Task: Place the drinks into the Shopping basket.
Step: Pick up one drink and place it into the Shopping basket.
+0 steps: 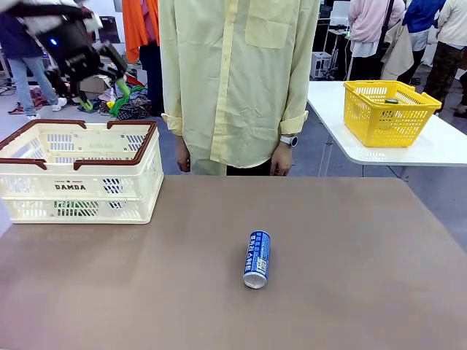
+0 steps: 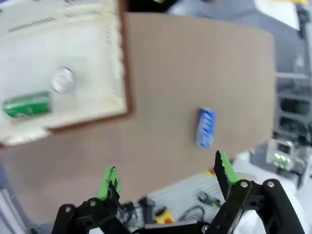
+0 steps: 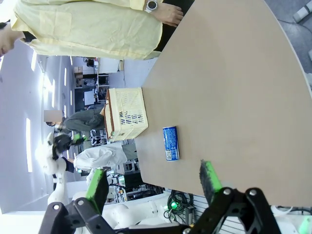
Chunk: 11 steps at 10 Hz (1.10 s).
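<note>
Now the blue-and-white can lies on its side on the table, well apart from the Shopping basket, off to the basket's right and nearer the robot. Its long axis runs roughly front to back. The left gripper hangs high above the basket, jaws spread wide and empty. The right gripper, also spread, looks down toward the can and seems better placed. The can looks slim and undented. The green can lies inside the basket.

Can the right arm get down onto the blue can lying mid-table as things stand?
Probably yes. The slim blue-and-white metal can lies alone on the brown table, the right gripper faces it with jaws open, and the person's hands hang back at the far edge.
</note>
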Motion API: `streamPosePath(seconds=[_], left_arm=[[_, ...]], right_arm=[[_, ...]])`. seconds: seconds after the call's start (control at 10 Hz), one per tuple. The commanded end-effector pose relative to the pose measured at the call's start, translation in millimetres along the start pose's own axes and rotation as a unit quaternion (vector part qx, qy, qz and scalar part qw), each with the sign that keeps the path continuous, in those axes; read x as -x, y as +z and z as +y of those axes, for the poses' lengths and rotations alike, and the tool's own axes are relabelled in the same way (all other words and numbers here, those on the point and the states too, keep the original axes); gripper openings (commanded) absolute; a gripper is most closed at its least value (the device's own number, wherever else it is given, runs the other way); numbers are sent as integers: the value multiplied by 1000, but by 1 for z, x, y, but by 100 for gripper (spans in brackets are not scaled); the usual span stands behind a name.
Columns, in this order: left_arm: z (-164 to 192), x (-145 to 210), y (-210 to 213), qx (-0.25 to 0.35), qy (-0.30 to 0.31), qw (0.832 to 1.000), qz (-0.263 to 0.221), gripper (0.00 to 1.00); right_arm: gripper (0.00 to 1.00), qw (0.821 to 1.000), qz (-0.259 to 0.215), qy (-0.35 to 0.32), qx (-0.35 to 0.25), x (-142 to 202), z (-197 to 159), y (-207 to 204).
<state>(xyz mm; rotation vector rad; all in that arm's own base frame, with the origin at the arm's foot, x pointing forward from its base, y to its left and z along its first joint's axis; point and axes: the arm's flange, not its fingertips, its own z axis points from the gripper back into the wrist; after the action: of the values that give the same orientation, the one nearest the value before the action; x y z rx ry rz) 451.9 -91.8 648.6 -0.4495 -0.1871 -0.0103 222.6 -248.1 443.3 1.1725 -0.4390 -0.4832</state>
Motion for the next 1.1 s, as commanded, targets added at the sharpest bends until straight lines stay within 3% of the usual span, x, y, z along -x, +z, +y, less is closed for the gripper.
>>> streamPosePath(seconds=[0.0, 0.2, 0.3, 0.5, 0.7, 0.8, 0.9, 1.0], left_arm=[[40, 65, 5, 127, -39, 989, 62, 100], [111, 116, 12, 252, -43, 964, 80, 100], [166, 140, 4, 340, -63, 936, 68, 100], [242, 169, -28, 431, -101, 896, 25, 100], [288, 167, -49, 471, -99, 876, -12, 100], [292, 151, -51, 476, -70, 877, -4, 100], [279, 198, -46, 451, -92, 888, -18, 100], [279, 198, -46, 451, -92, 888, -18, 100]], right_arm=[[100, 1000, 0, 11, -7, 0, 0, 2], [100, 1000, 0, 11, -7, 0, 0, 2], [100, 1000, 0, 11, -7, 0, 0, 2], [100, 1000, 0, 11, -7, 0, 0, 2], [100, 1000, 0, 11, -7, 0, 0, 2], [100, 1000, 0, 11, -7, 0, 0, 2], [100, 1000, 0, 11, -7, 0, 0, 2], [100, 1000, 0, 11, -7, 0, 0, 2]])
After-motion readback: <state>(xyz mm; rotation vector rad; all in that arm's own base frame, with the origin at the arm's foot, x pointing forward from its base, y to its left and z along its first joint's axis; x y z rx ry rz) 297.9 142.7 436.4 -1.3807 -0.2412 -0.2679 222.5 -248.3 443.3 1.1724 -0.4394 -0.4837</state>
